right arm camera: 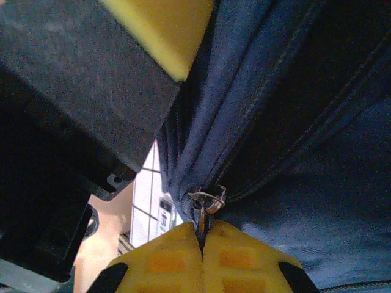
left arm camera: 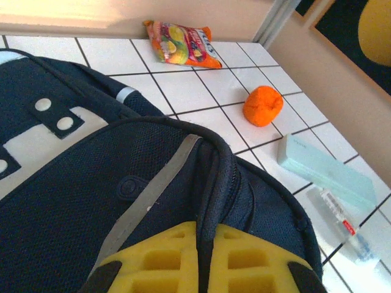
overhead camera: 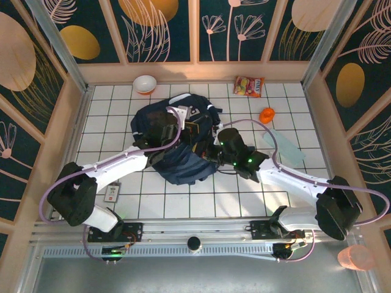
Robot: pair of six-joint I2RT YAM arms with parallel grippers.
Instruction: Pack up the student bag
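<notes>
Here, left hand (left arm camera: 197, 231) clamped on student bag (left arm camera: 61, 201) rim, right hand (right arm camera: 203, 237) clamped on zipper pull (right arm camera: 206, 199), tiles (left arm camera: 183, 85) beyond.

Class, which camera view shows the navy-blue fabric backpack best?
Top external: nearly the whole navy-blue fabric backpack is visible. Left wrist shows its mesh top with a grey stripe; right wrist, its zipper pull close up.

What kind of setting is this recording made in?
Probably a staged robot test booth: a white tiled tabletop, leaf-patterned wall panels closing it in, and a metal rail at the near edge.
</notes>
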